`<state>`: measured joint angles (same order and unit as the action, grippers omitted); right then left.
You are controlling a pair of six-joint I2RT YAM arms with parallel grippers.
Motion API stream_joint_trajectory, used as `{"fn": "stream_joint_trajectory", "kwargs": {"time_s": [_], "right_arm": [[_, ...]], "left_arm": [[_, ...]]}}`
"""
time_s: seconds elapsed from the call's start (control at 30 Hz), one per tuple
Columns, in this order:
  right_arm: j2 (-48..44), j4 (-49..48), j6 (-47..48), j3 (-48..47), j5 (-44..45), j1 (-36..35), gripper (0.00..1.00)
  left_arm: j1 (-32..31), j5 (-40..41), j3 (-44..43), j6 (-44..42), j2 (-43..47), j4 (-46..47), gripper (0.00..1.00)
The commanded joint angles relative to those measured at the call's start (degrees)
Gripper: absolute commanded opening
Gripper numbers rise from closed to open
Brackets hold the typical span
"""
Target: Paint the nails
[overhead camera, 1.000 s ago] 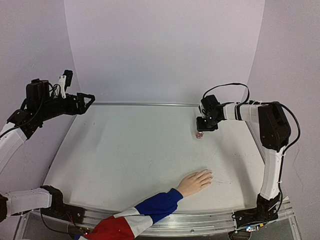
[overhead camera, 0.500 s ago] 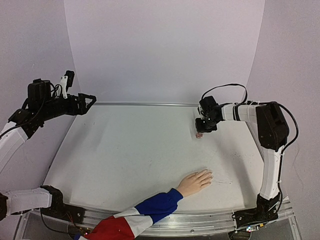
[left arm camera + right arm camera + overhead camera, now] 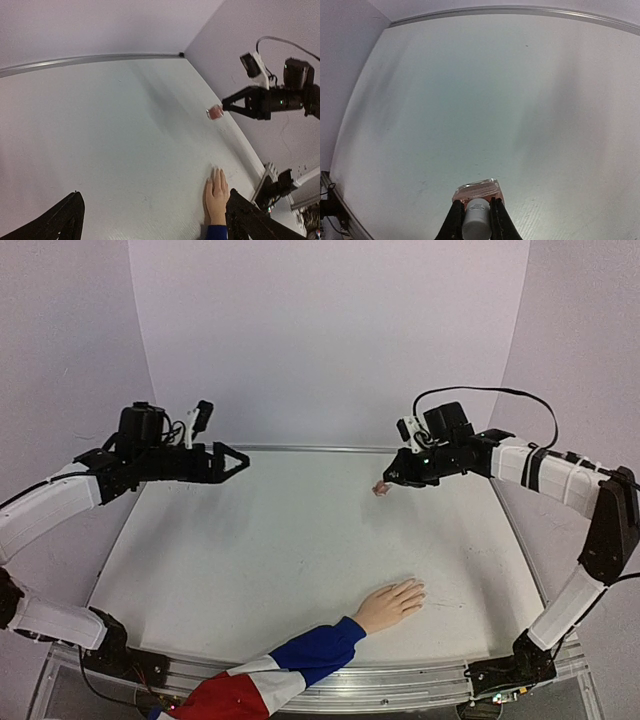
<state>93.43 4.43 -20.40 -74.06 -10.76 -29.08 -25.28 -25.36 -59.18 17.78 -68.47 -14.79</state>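
A pale hand [image 3: 392, 602] with a blue, white and red sleeve [image 3: 290, 665] lies flat near the table's front edge. Its nails [image 3: 420, 588] are tiny and point right. The hand also shows in the left wrist view [image 3: 217, 192]. My right gripper [image 3: 388, 483] is shut on a small pinkish bottle [image 3: 380, 488] with a white cap, held in the air above the back right of the table. In the right wrist view the fingers [image 3: 454, 222] clamp the cap [image 3: 476, 223] with the bottle's body [image 3: 477, 191] beyond. My left gripper [image 3: 238, 462] is open and empty, high over the back left.
The white table [image 3: 280, 550] has a metal rail [image 3: 300, 448] along its back edge and walls close on three sides. The left wrist view shows the right gripper [image 3: 235, 104] with the bottle [image 3: 215, 112].
My right gripper has lifted the bottle off the table and raised it slightly left. My left arm has swung right, out over the table's back left.
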Motion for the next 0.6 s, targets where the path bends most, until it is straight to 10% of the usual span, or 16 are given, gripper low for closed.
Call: {"fn": "stream_joint_trajectory", "kwargs": {"time_s": [0.0,0.17,0.57], "right_arm": [[-4.19,-1.52,-5.21,1.69,-7.95,-3.45,0.0],[-6.58,-3.14,-7.59,1.12,-10.92,-7.11,0.0],[-5.79,-3.9,-10.65,0.16,-6.81,-15.63,0.0]], "left_arm": [[-11.6,5.49,3.02,-8.33,-3.05,16.58,0.99],[-18.79,9.48,11.65,-24.06,-9.28,38.15,0.99],[-29.37,21.73,6.46,-39.39,-26.08,51.17,0.83]]}}
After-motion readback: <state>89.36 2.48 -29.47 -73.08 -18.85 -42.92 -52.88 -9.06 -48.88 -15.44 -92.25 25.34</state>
